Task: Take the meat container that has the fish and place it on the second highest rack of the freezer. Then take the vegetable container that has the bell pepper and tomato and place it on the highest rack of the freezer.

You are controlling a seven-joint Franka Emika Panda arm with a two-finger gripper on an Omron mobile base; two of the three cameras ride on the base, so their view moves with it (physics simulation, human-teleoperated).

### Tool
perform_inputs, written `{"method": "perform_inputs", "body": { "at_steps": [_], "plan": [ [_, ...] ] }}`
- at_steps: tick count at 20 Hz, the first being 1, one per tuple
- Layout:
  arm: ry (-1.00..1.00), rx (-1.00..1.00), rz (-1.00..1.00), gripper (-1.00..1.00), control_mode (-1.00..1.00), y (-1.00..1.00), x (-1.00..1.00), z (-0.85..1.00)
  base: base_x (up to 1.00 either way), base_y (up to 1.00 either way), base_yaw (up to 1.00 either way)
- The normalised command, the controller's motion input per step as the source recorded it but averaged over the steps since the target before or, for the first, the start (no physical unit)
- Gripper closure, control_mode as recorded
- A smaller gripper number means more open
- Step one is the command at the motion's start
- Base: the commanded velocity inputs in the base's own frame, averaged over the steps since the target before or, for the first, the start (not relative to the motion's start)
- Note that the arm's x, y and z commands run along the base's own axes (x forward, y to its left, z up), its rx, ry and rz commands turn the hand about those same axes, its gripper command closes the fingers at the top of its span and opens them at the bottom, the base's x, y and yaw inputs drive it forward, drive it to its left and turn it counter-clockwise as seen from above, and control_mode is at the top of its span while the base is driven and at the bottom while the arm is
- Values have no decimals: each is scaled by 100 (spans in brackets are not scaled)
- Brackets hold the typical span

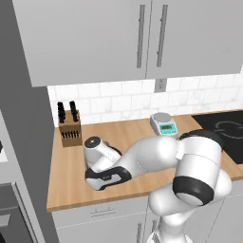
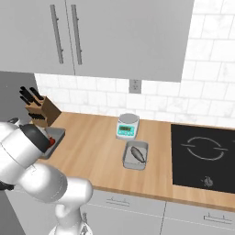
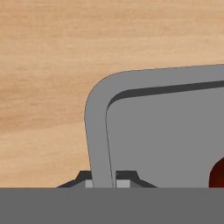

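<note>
Grey meat container [image 2: 136, 156] holding fish mid-counter, vegetable container [image 3: 166, 135] with red piece near counter's left end

Two grey trays [image 2: 136, 156] [image 2: 56, 136] (one holds fish), one scale [image 2: 127, 126], one knife block [image 2: 42, 111]

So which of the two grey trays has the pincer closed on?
The vegetable container, the one with red pieces beside the knife block; the pincer clamps its rim. The meat container sits untouched.

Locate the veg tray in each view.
Left base: hidden behind the arm, near the knife block.
Right base: veg tray far left, partly behind the arm.
Hand: lower right, corner and rim close up.
Shared landmark: knife block, both base views.
</note>
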Motion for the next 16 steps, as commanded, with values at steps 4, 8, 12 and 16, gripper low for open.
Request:
{"method": "perform_inputs", "body": {
  "at_steps": [4,8,12,16],
  "plan": [
    [0,0,6,100,-100,-2,-12,37,0,0,0],
    [-1,0,17,100,-100,-24,-26,83,0,0,0],
    [0,-1,13,100,-100,-38,-35,64,0,0,0],
    [1,-6,1,100,-100,-76,-49,44,0,0,0]
  ]
}}
